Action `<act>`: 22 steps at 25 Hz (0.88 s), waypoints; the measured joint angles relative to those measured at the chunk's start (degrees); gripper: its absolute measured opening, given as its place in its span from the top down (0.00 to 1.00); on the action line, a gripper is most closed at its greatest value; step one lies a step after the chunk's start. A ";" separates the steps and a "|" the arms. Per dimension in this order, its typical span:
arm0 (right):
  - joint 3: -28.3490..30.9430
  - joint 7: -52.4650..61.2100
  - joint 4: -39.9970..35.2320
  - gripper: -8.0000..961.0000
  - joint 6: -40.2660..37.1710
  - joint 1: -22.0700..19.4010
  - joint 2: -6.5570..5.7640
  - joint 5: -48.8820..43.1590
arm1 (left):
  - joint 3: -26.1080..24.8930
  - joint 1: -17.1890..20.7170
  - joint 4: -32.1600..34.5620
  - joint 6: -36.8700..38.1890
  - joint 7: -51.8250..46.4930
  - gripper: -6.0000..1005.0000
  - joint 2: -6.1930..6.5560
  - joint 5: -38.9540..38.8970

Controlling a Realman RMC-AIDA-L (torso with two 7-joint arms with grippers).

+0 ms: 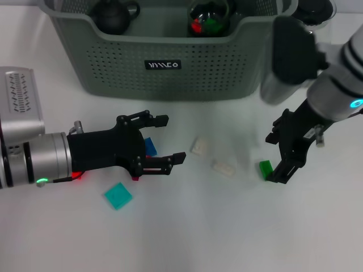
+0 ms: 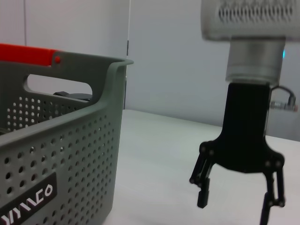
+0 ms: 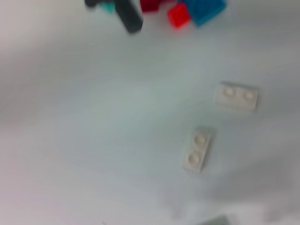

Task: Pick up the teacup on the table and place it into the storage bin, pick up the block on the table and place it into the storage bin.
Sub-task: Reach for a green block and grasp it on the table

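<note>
Right end effector [image 1: 278,161] sits at the right of the head frame, pointing down at the table [image 1: 227,226], fingers apart. A small green block [image 1: 265,168] lies on the table right at its lower fingertip; can't tell if they touch.

Left end effector [image 1: 161,139] is at left centre, lying low and horizontal, fingers spread wide and holding nothing. A blue block [image 1: 150,146] sits between its fingers, partly hidden by the palm. A red piece [image 1: 136,178] shows just under the lower finger.

Storage bin [image 1: 164,56] fills the upper centre, perforated grey-green wall with a black logo label facing the camera. Inside it: a dark round teapot-like item [image 1: 113,16] at upper left and a clear glass pot [image 1: 209,17] with red and green bits inside.

Two white blocks [image 1: 199,146] [image 1: 223,168] lie between the two end effectors. A teal flat square [image 1: 118,196] lies at lower left, below the left arm.

Left wrist view shows the bin corner and the right end effector hanging open over the table.
</note>
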 joint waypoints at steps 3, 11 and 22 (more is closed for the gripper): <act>-4.95 0.27 0.16 0.04 3.12 0.11 0.09 -0.59 | 0.07 -0.02 -0.19 -0.01 0.23 0.12 -0.10 -0.05; -9.81 0.33 1.47 0.04 4.59 0.93 0.20 -0.47 | 0.03 -0.20 -0.72 -0.01 0.02 0.12 -0.12 -0.06; -11.44 1.12 4.34 0.05 5.79 1.72 0.54 -0.29 | 0.04 -0.40 -1.38 -0.69 -0.05 0.12 -0.03 -0.07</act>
